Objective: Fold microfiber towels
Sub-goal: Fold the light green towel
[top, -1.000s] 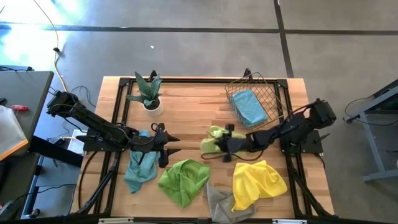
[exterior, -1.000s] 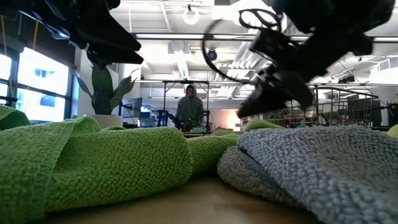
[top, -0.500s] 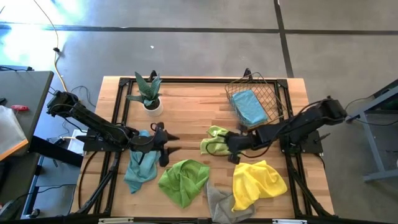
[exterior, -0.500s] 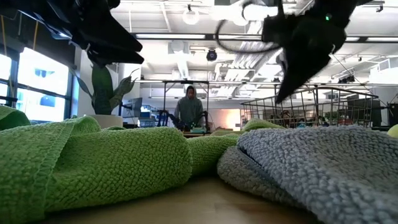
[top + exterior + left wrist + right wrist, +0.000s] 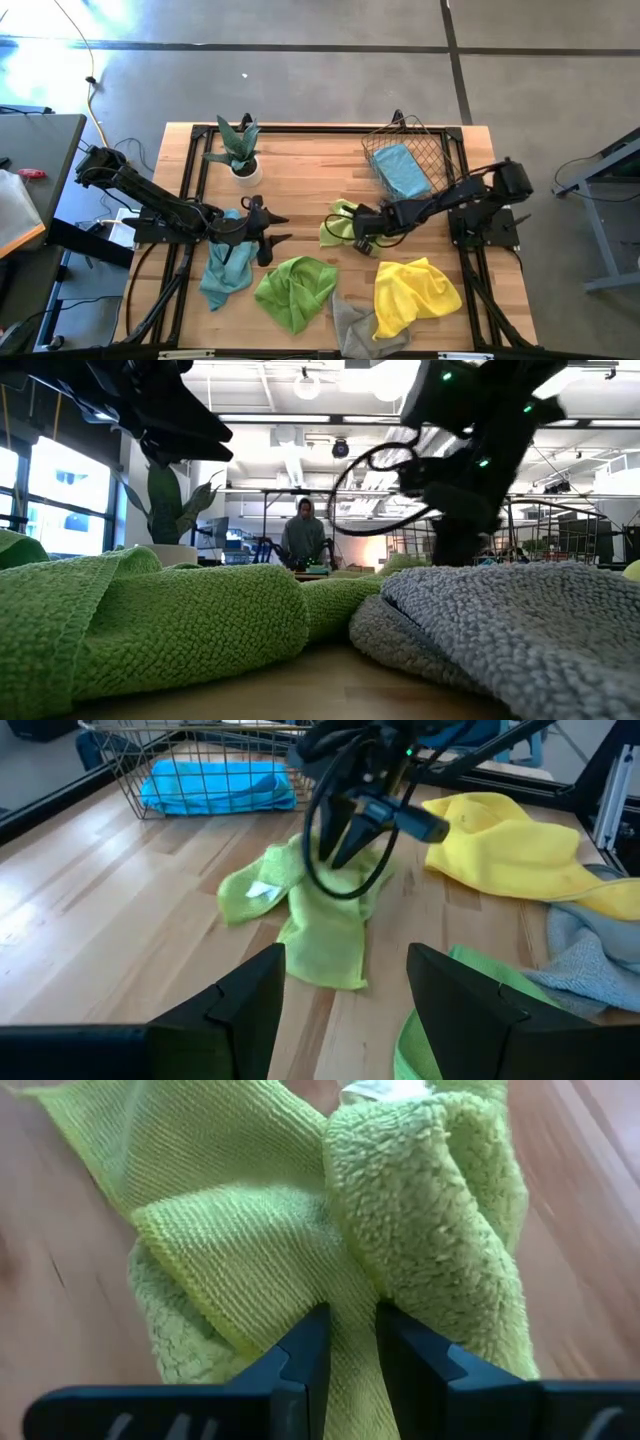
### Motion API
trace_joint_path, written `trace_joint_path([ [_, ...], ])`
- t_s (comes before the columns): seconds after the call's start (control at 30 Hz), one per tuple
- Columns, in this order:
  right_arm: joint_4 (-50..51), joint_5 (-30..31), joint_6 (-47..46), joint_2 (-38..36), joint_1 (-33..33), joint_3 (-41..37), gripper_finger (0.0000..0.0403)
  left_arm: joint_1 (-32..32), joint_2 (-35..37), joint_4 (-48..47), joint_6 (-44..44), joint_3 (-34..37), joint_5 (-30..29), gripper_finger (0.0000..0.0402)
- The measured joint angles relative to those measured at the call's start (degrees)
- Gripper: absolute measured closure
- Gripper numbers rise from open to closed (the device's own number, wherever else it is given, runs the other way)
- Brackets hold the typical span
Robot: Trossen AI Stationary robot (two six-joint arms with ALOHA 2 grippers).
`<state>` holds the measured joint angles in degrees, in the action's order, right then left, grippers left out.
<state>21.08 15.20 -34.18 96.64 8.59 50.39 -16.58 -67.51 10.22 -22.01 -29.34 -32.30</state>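
Mid-desk, toward the far edge, our right gripper point(image 5: 348, 1342) reaches down to a bunched fold of 1 lime green towel point(image 5: 340, 222). Our left gripper point(image 5: 268, 230) hangs half open, holding nothing, over the teal-blue towel point(image 5: 226, 266). Too thin a bite could slip, dropping the cloth crumpled.

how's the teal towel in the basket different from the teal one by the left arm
The teal towel in the basket looks folded into a neat rectangle inside the copper wire basket; the teal towel by the left arm lies crumpled on the bare table. The basket one is clear of both arms; the other is partly under the left gripper. The basket one is a brighter, bluer teal.
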Motion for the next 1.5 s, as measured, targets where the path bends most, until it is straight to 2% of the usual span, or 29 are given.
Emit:
trace_joint_path([
  [0.23, -17.77, -0.34, 11.79, 1.69, -2.81, 0.00, 0.0324, 0.00, 0.00, -0.11, 0.60, 0.00, 0.14, 0.0200],
  [0.37, -20.99, -2.13, 17.10, 0.22, -3.55, 0.06, 0.0324, 0.00, 0.00, -0.57, 4.12, 0.00, 0.14, 0.0200],
  [0.47, -18.36, -4.88, 19.76, -1.71, -3.38, 0.17, 0.0324, 0.00, -0.05, -2.67, 6.80, 0.00, 0.14, 0.0200],
  [0.57, -11.19, -8.15, 21.98, -3.49, -2.53, 0.19, 0.0324, 0.00, -0.96, -4.14, 9.85, 0.00, 0.43, 0.0200],
  [0.67, -2.14, -8.76, 22.77, -4.21, -1.48, 0.20, 0.0324, 0.00, -3.40, -4.19, 15.69, 0.00, 2.49, 0.0200],
  [0.83, 7.59, -7.69, 22.91, -4.24, 0.49, 0.20, 0.0324, 0.98, -10.86, -0.37, 23.88, 0.00, 1.84, 0.0200],
  [1.0, 11.50, -4.49, 26.38, -4.20, 3.16, 0.20, 0.0324, 1.90, -18.25, 9.29, 25.71, 0.05, 1.92, 0.0200],
  [1.17, 13.32, -4.09, 27.17, -4.04, 4.54, 0.20, 0.0321, 2.37, -24.14, 18.19, 25.69, 0.04, 3.69, 0.0200],
  [1.5, 10.93, -1.49, 26.54, -4.04, 4.69, -2.06, 0.0272, 2.36, -35.52, 31.46, 25.71, -0.02, 5.71, 0.0200],
])
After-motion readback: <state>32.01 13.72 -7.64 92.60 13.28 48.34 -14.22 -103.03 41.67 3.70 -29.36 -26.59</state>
